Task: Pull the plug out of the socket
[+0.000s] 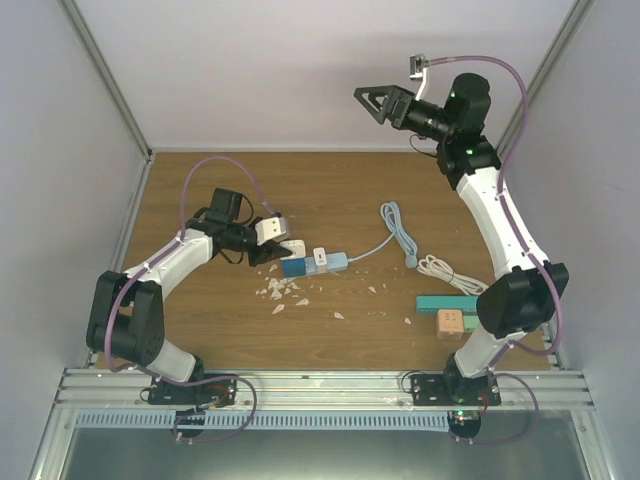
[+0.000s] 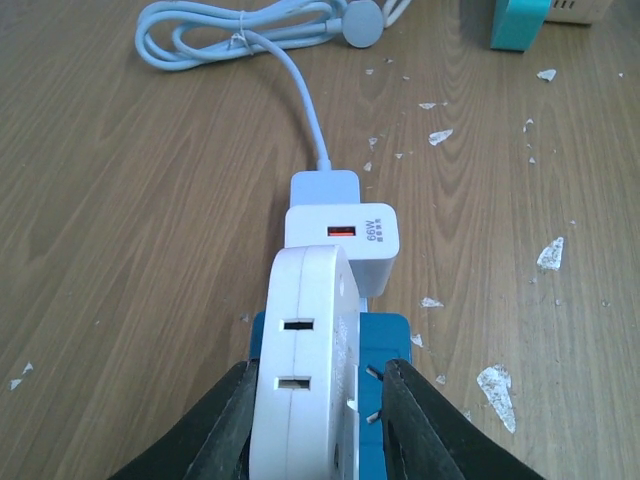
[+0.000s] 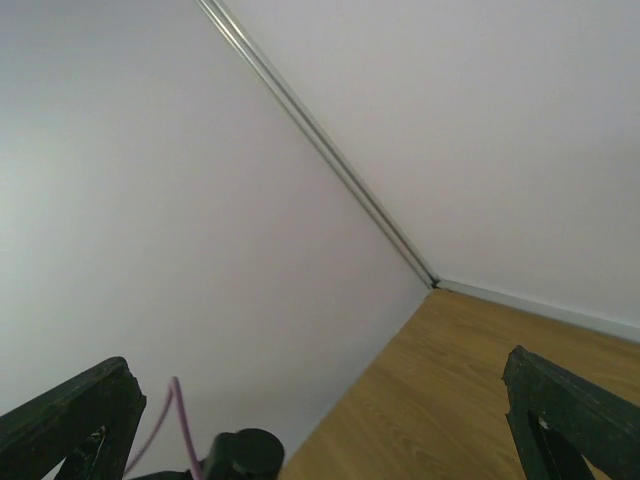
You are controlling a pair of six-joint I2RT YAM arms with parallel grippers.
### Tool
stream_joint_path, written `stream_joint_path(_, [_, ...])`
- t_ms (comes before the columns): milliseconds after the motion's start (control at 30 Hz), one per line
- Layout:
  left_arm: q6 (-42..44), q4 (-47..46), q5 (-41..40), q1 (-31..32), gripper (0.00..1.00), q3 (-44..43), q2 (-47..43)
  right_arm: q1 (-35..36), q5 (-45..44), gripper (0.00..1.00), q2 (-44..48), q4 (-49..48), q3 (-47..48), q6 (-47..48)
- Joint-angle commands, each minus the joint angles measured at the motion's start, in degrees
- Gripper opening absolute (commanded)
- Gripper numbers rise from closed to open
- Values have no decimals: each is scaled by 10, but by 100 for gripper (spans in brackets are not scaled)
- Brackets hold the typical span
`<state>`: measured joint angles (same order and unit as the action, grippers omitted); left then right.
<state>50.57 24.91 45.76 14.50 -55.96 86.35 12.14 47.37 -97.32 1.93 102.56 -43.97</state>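
We read "66W" in grey, with smaller print under it that is too fine to make out, on the white charger (image 2: 345, 240). It is a glossy plastic block with an orange port on its face.

The charger is plugged into the blue power strip (image 2: 385, 335), which lies on the wood-grain surface (image 2: 120, 200). Nearer the left wrist camera stands the plug (image 2: 305, 340), also in the strip. It is a smooth white piece with rounded edges and two rectangular slots.

The left gripper (image 2: 318, 385) has its black jaws narrow around this plug. One finger lies against its side and a sliver of blue shows by the other. We cannot tell whether they pinch it.

Past the charger sits the pale blue end of the strip, from which a pale blue cable (image 2: 300, 90) runs to a tied coil and a round grey disc (image 2: 362, 25).

Ragged white chips (image 2: 497, 385) litter the wood. A teal block (image 1: 445, 303) and a loose white cord (image 1: 445, 270) lie near the right arm.

The right gripper (image 3: 315, 400) hangs high by the back wall with its jaws wide and nothing between them.
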Motion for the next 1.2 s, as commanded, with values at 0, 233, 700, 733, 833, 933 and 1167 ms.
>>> stream_joint_path(0, [19,5,-2,9,34,9,-6,-10,19,100,-5,-40,19,-77])
stream_joint_path(233, [6,-1,-3,19,24,6,-18,-12,39,100,-9,-81,10,-79])
stream_joint_path(700, [21,6,17,24,10,5,-49,-8,107,100,55,-26,-165,282])
stream_joint_path(733, [18,-3,18,24,9,10,-53,-6,108,100,58,-16,-176,305])
stream_joint_path(833, [10,-15,28,23,8,14,-56,-4,111,100,63,17,-195,351])
stream_joint_path(933, [2,-21,43,22,8,11,-57,-3,114,100,60,49,-196,385])
stream_joint_path(1167, [11,-17,50,14,7,4,-53,3,120,100,60,77,-221,458])
